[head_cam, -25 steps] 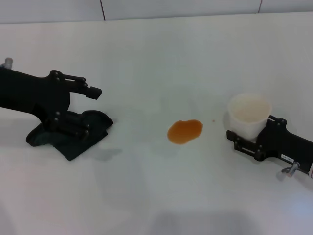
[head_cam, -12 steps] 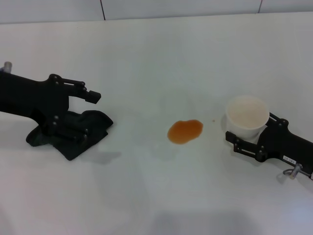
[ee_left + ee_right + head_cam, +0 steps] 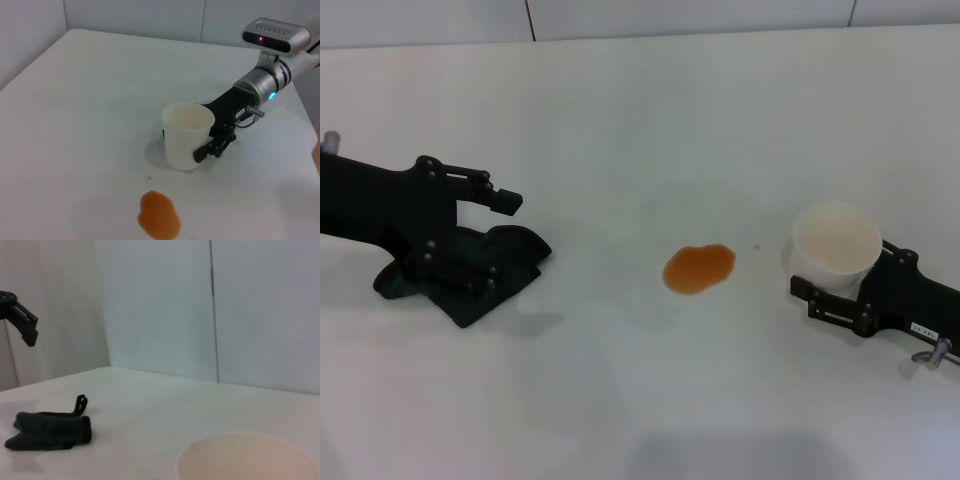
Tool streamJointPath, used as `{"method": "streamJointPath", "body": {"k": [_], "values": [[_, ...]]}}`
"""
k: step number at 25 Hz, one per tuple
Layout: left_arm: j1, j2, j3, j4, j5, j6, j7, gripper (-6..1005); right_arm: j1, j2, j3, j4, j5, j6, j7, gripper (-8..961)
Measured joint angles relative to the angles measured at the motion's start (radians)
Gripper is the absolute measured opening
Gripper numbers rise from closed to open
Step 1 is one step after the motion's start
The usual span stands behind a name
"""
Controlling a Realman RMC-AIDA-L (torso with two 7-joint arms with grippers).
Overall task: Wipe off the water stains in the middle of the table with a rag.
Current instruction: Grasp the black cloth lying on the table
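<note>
The left gripper [image 3: 500, 232] covers the middle of the rag [image 3: 515, 250] in the head view, and its arm runs off the edge. The cup [image 3: 836, 246] hides where the right gripper [image 3: 810, 292] meets it. In the right wrist view the cup's rim [image 3: 250, 456] is cut off and blurred.
</note>
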Motion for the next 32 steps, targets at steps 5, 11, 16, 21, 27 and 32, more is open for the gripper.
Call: {"method": "streamJointPath", "body": {"k": [5, 11, 16, 21, 27, 32], "values": [[-0.003, 0.0, 0.0, 0.0, 0.0, 0.001, 0.0, 846, 0.0, -0.015, -0.003, -0.017, -0.045, 0.005, 0.046, 847], [-0.001, -0.001, 0.001, 0.0, 0.0, 0.002, -0.003, 846, -0.009, -0.031, -0.003, -0.024, -0.05, -0.001, 0.062, 847], [-0.002, -0.001, 0.002, 0.0, 0.0, 0.002, -0.005, 845, -0.034, -0.057, -0.013, -0.075, -0.083, -0.003, 0.127, 847], [0.0, -0.001, 0.002, 0.0, 0.001, 0.001, -0.005, 845, -0.07, -0.083, -0.015, -0.158, -0.139, -0.003, 0.203, 847], [0.003, 0.003, 0.002, 0.0, 0.001, 0.001, -0.005, 845, -0.116, -0.129, -0.008, -0.336, -0.309, 0.015, 0.423, 846], [0.009, 0.004, 0.002, 0.0, 0.005, 0.001, -0.005, 846, -0.149, -0.157, 0.049, -0.511, -0.496, 0.012, 0.634, 842]]}}
